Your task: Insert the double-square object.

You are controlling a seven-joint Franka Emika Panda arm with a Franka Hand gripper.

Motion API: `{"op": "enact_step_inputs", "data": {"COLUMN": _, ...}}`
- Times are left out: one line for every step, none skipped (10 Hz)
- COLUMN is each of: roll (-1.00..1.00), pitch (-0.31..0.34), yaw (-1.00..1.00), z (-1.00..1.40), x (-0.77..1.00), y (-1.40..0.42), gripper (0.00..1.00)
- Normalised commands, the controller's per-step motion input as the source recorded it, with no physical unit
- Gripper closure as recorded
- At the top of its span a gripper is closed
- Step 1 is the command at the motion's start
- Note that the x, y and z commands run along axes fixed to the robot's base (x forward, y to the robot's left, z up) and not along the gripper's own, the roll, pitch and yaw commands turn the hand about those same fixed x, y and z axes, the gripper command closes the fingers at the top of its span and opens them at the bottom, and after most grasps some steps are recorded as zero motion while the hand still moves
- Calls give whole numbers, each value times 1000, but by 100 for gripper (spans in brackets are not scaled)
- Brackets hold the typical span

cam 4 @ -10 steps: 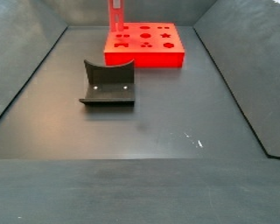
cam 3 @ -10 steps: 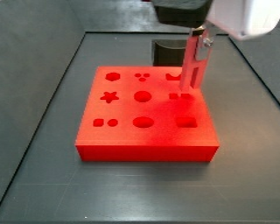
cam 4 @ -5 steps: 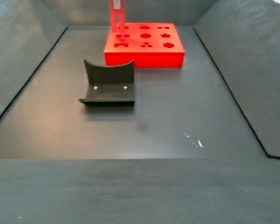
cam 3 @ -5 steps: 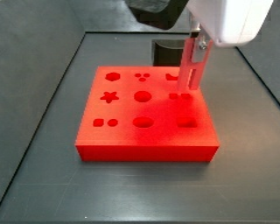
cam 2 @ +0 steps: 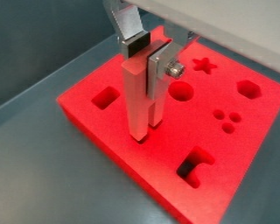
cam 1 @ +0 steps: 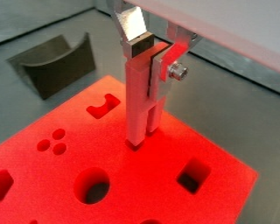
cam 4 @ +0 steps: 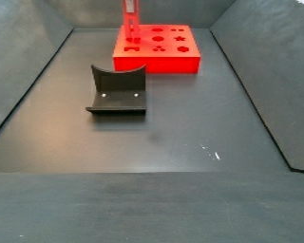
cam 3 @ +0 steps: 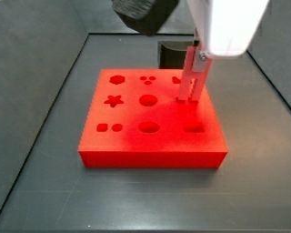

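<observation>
My gripper [cam 1: 145,56] is shut on the double-square object [cam 1: 143,103], a slender red-pink bar held upright. Its lower end meets the top of the large red block [cam 1: 119,175], and I cannot tell whether it has entered a hole. Both wrist views show this; the bar [cam 2: 143,101] stands between a square hole [cam 2: 105,97] and a round hole [cam 2: 181,90]. In a side view the gripper [cam 3: 199,60] holds the bar [cam 3: 192,85] over the block's [cam 3: 148,146] far right part. In the other side view only the bar [cam 4: 128,16] shows, at the block's [cam 4: 158,49] left edge.
A dark grey curved holder [cam 4: 117,92] stands on the dark floor in front of the block, also seen in a wrist view [cam 1: 55,61]. The block carries several shaped holes: star [cam 3: 114,101], round [cam 3: 149,127], square [cam 3: 195,127]. Dark walls enclose the floor.
The gripper and bar have come down and shifted slightly left in a side view, so the bar's lower end now reaches the block top. The holder and block have not moved.
</observation>
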Motion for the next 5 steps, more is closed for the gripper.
{"op": "enact_step_inputs", "data": {"roll": -241, "pitch": 111, "yaw": -549, "z": 0, "x": -29, "y": 11, "gripper": 100}}
{"op": "enact_step_inputs", "data": {"roll": -240, "pitch": 51, "yaw": -260, "z": 0, "x": 0, "y": 0, "gripper": 100}}
{"op": "enact_step_inputs", "data": {"roll": -196, "pitch": 61, "yaw": 0, "z": -31, "x": 91, "y": 0, "gripper": 100}}
{"op": "enact_step_inputs", "data": {"roll": -177, "pitch": 46, "yaw": 140, "z": -20, "x": 23, "y": 31, "gripper": 100}}
{"op": "enact_step_inputs", "data": {"roll": -180, "pitch": 0, "yaw": 289, "z": 0, "x": -6, "y": 69, "gripper": 100}}
